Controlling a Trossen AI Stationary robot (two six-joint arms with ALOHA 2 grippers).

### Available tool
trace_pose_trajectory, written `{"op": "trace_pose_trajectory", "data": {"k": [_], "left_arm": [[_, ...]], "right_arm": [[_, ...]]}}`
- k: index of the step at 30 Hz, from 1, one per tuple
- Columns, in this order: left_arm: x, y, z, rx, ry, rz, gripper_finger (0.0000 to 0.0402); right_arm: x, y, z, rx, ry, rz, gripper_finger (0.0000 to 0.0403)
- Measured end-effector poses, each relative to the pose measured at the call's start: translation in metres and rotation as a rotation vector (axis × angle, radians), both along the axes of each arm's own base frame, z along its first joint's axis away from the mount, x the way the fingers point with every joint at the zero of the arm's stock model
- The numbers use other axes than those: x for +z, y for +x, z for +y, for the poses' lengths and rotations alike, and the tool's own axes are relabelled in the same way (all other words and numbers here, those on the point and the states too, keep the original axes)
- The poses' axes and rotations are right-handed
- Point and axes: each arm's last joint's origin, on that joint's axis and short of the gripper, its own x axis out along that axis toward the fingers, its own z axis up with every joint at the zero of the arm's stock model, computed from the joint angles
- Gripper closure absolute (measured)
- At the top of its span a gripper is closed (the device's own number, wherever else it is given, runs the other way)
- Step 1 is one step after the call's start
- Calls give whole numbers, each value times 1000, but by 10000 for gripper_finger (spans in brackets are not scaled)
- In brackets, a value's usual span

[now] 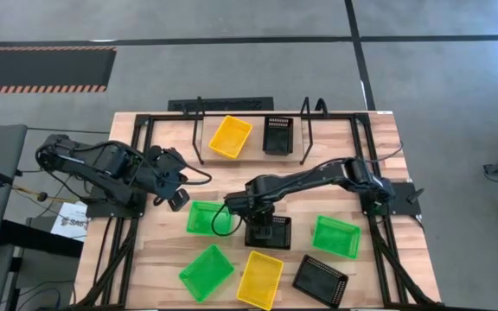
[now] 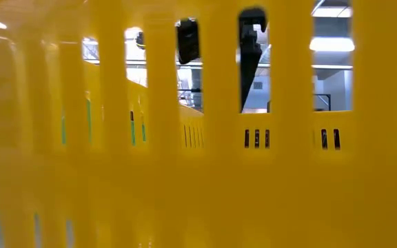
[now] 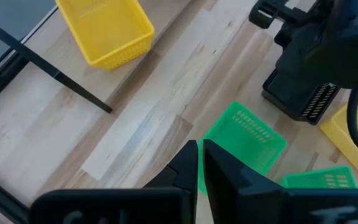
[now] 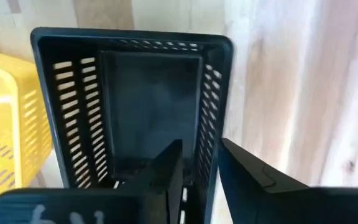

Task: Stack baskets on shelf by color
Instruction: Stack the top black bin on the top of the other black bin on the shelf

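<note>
My right gripper (image 4: 201, 144) points down over a black basket (image 1: 269, 231) at the table's middle, near the front. It is open, one finger inside the basket and one outside, astride one side wall (image 4: 207, 155); I see no touch. My left gripper (image 3: 199, 146) hangs shut and holds nothing at the left, above the wood beside a green basket (image 3: 244, 134). The shelf (image 1: 305, 130) stands at the far edge with a yellow basket (image 1: 231, 136) and a black basket (image 1: 277, 135) on it.
Loose on the table lie three green baskets (image 1: 210, 218), (image 1: 206, 272), (image 1: 335, 236), a yellow basket (image 1: 259, 279) and a black basket (image 1: 320, 279). The yellow basket's slotted wall (image 2: 198, 172) fills the low view. Bare wood lies between the shelf and these baskets.
</note>
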Motion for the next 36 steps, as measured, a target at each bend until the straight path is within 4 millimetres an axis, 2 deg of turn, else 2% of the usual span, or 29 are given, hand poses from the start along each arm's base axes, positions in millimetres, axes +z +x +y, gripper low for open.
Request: {"op": "trace_pose_trajectory", "data": {"k": [8, 13, 18, 28, 32, 36], "left_arm": [[0, 0, 0, 26, -15, -8, 391], [0, 0, 0, 35, -20, -12, 391], [0, 0, 0, 41, -23, -14, 391], [1, 1, 1, 64, 29, -33, 391], [1, 1, 2, 68, 40, -36, 391], [1, 1, 2, 66, 45, -35, 391]], "right_arm": [[-17, 4, -3, 45, -1, 34, 234], [-20, 6, -7, 83, -7, 30, 215], [-19, 6, -9, 74, -7, 33, 212], [9, 1, -2, 22, -10, 52, 217], [9, 6, -6, 18, -51, 13, 214], [-4, 13, -14, 2, -50, -25, 214]]}}
